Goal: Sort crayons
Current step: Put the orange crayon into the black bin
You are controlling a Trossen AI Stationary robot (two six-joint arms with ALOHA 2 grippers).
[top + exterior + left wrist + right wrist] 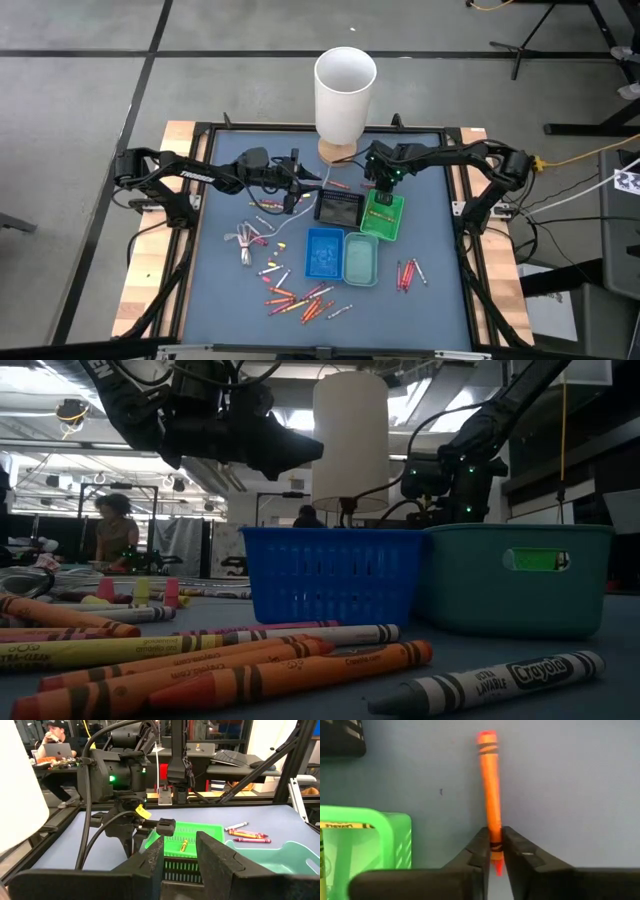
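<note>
My right gripper (377,188) (494,842) hangs at the far end of the green tray (384,218) and is shut on an orange crayon (490,785). A yellow crayon (183,845) lies in that green tray. My left gripper (300,188) (181,847) is open and empty above the mat, left of the black tray (338,208). Several loose crayons (300,298) lie flat on the mat near the front, also seen close up in the low view (250,660). A few red crayons (408,272) lie right of the teal tray (361,258). My right gripper pinches the orange crayon between its two fingers near one end (492,822), the short tip showing between them. The fingers come from above and lie across it. The rest of the crayon reaches out past the fingertips over the blue mat; whether it touches the mat I cannot tell.
A blue tray (323,250) sits beside the teal one. A tall white lamp (345,90) stands at the table's far edge. A thin white cord bundle (245,240) lies on the mat's left half. People sit beyond the table (55,740).
</note>
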